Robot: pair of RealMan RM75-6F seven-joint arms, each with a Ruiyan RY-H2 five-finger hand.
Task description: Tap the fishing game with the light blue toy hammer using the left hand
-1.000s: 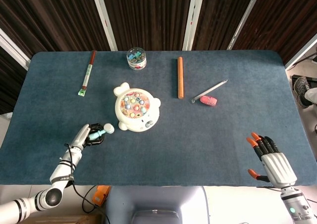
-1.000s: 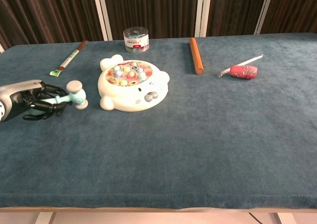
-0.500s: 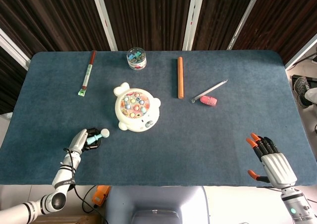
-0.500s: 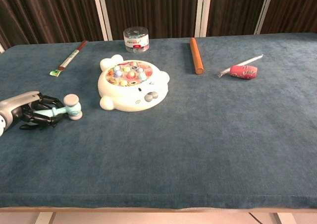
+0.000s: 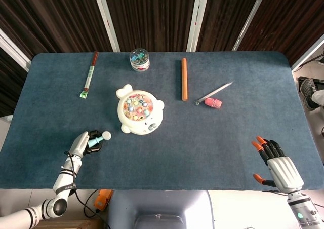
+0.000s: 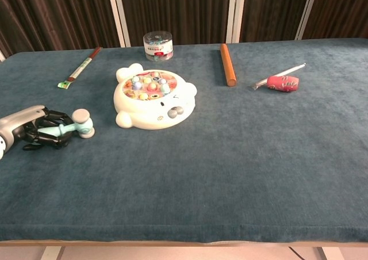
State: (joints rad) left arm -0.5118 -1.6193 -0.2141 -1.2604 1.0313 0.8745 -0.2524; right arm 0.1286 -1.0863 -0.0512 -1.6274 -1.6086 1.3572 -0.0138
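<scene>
No writing is legible on anything. The left hand (image 6: 31, 129) grips the light blue toy hammer (image 6: 73, 125) by its handle, fingers curled round it, head pointing right toward the fishing game (image 6: 152, 98). The right hand (image 5: 278, 164) holds nothing, fingers spread.

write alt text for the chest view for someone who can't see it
At the left edge of a blue table, the left robot hand grips a light blue toy hammer, its head pointing toward a white fishing game it does not touch. Farther back lie a clear tub, an orange stick and a thin white stick with a pink object beside it.
</scene>
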